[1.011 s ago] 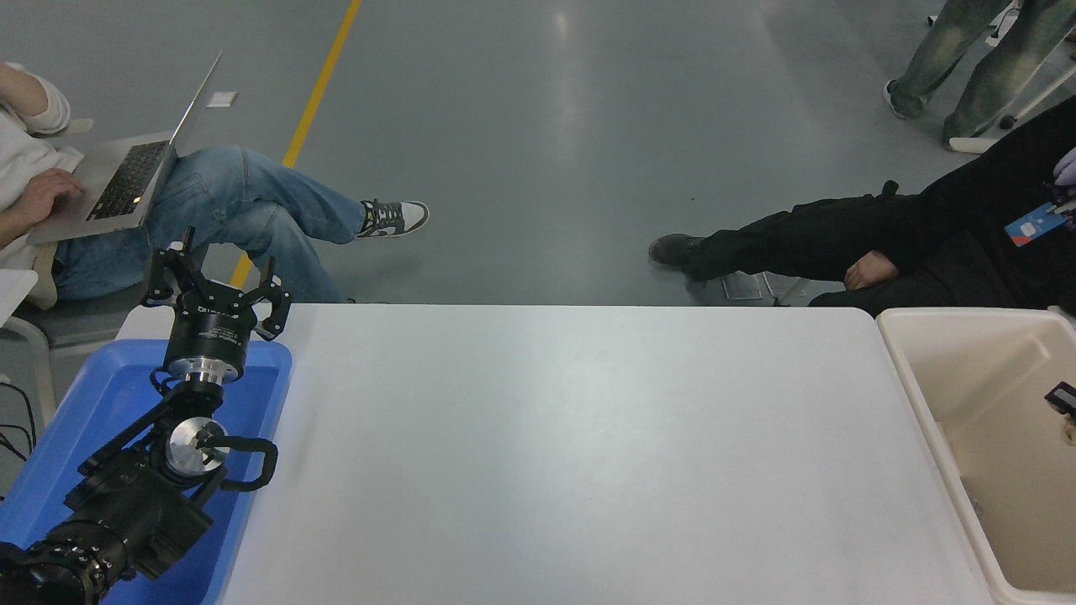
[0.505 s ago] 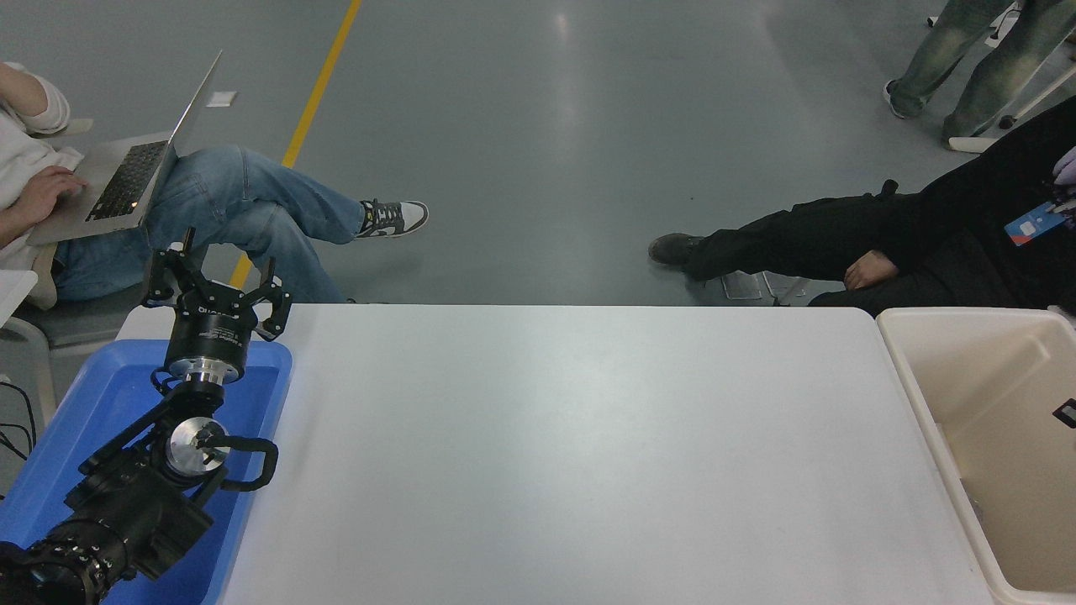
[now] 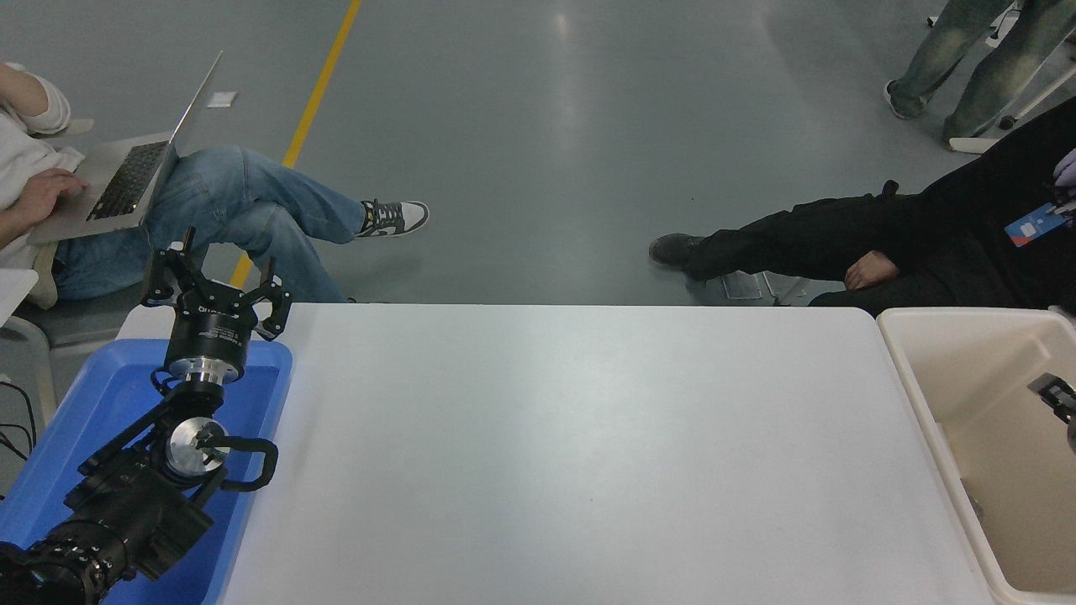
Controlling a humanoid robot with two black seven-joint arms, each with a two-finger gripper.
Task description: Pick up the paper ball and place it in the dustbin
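Note:
The cream-beige dustbin (image 3: 925, 413) stands at the table's right end, cut off by the picture's right edge. Only a black tip of my right gripper (image 3: 1057, 393) shows, at the right edge over the inside of the dustbin; the rest of the arm is out of view. The paper ball is not in view, neither on the table nor in the visible part of the dustbin. My left gripper (image 3: 215, 281) is open and empty, parked at the lower left over the far end of the blue tray (image 3: 92, 412).
The white table (image 3: 572, 454) runs between the blue tray and the dustbin. A person with a laptop (image 3: 126, 172) sits at the far left. A person in black (image 3: 883, 244) sits at the far right, beside the dustbin. Another person's legs (image 3: 975, 59) stand at the top right.
The right gripper's tip has shifted a little at the right edge over the dustbin. A small tan patch seen below it one second ago no longer shows. The left arm has not moved.

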